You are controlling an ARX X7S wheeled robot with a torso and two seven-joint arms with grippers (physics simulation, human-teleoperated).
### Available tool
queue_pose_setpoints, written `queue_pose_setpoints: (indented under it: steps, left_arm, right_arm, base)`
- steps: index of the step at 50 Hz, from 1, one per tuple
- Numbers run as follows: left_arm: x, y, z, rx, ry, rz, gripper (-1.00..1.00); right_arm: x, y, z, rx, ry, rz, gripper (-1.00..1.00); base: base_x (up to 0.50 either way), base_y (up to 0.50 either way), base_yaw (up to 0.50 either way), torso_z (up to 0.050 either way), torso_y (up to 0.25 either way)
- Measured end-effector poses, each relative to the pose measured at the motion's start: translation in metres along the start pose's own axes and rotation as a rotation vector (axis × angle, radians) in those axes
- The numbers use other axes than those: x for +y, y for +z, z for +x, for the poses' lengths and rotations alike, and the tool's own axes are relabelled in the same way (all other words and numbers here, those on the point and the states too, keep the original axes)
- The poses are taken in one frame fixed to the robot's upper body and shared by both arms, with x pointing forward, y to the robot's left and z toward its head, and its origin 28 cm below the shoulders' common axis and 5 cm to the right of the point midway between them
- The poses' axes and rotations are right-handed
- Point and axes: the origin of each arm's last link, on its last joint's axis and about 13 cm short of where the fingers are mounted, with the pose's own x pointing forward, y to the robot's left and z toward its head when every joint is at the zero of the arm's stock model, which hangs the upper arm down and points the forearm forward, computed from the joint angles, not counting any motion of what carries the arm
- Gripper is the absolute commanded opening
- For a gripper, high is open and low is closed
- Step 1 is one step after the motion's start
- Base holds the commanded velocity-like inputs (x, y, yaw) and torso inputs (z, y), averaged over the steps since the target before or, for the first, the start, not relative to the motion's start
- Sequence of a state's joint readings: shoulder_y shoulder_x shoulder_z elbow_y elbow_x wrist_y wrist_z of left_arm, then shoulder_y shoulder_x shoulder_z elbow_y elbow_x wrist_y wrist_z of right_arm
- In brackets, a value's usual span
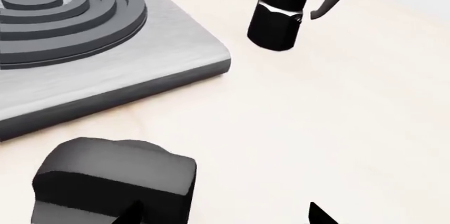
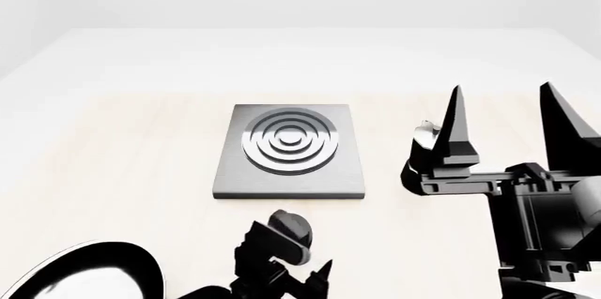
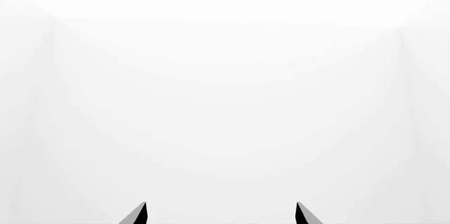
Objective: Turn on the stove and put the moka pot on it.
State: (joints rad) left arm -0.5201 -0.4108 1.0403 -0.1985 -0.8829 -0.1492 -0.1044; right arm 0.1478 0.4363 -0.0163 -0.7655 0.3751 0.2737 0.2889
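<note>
Stove (image 2: pixel 289 150): mid-surface, bare. Knob (image 2: pixel 290 228): just before it, left gripper (image 2: pixel 314 271) close by, spread open (knob-turning step, by my reading). Pot (image 2: pixel 424 145): right of stove, behind raised right gripper (image 2: pixel 511 119), open, empty. Next: close on knob, twist.

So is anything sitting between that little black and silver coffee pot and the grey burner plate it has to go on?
Nothing visible. Bare pale table lies between the black and silver moka pot and the grey square stove plate, and its rings are bare.
</note>
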Motion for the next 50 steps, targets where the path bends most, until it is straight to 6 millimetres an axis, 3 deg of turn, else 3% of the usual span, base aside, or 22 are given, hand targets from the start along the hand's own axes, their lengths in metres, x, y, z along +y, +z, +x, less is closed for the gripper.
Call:
queue_pose_setpoints:
  steps: [35, 50]
  left_arm:
    - [-0.009, 0.035, 0.008, -0.084, -0.041, 0.061, 1.0]
    - [-0.001, 0.068, -0.016, -0.371, 0.117, 0.156, 1.0]
  right_arm:
    - [-0.001, -0.002, 0.0, 0.005, 0.0, 0.003, 1.0]
    - [-0.001, -0.002, 0.0, 0.007, -0.001, 0.002, 1.0]
  base:
    - [0.0, 0.0, 0.0, 0.0, 0.0]
    - [0.0, 0.0, 0.0, 0.0, 0.0]
